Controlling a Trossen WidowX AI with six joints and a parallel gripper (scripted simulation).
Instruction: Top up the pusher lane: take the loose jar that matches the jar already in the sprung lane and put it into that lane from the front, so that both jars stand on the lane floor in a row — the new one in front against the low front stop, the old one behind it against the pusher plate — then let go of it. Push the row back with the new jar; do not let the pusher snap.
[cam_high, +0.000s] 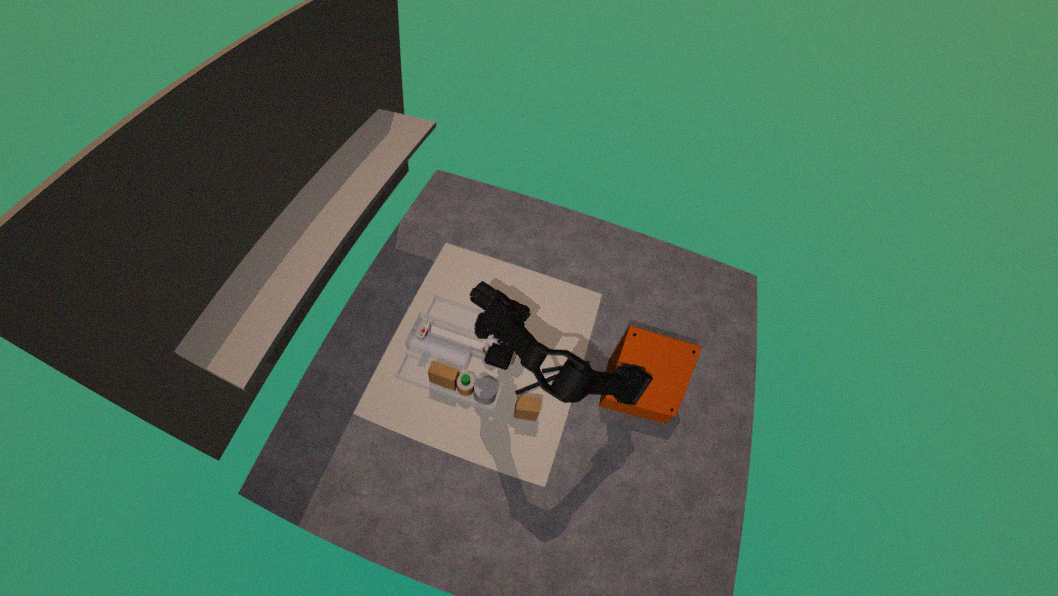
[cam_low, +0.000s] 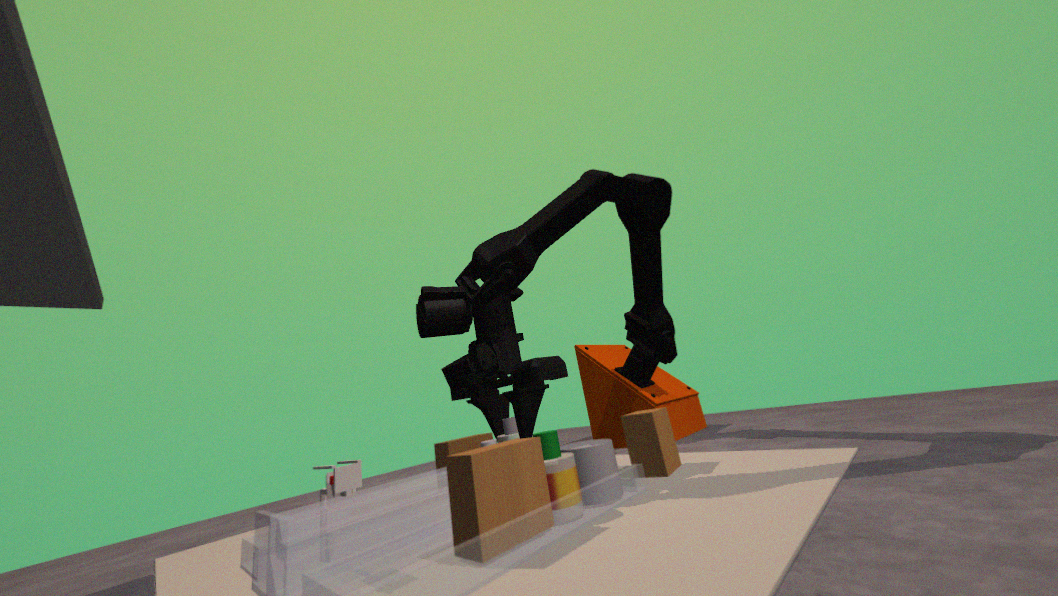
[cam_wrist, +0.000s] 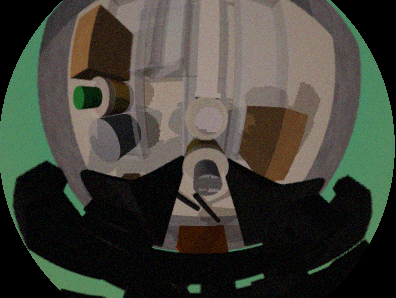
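My gripper points down at the lane's front, shut on a white-shouldered jar with a pale grey cap. In the wrist view a strip of its yellow-brown label shows. The lane jar, with a round pale top, stands directly behind it at the front end of the long white pusher strip. The two look very close; whether they touch cannot be told. The clear lane walls run back on both sides. The held jar's base, the lane floor, the low front stop and the pusher plate's contact are hidden.
A wooden block, a green-capped jar and a grey cylinder stand in a row left of the lane in the wrist view. Another block stands right; a third stands nearer the orange base.
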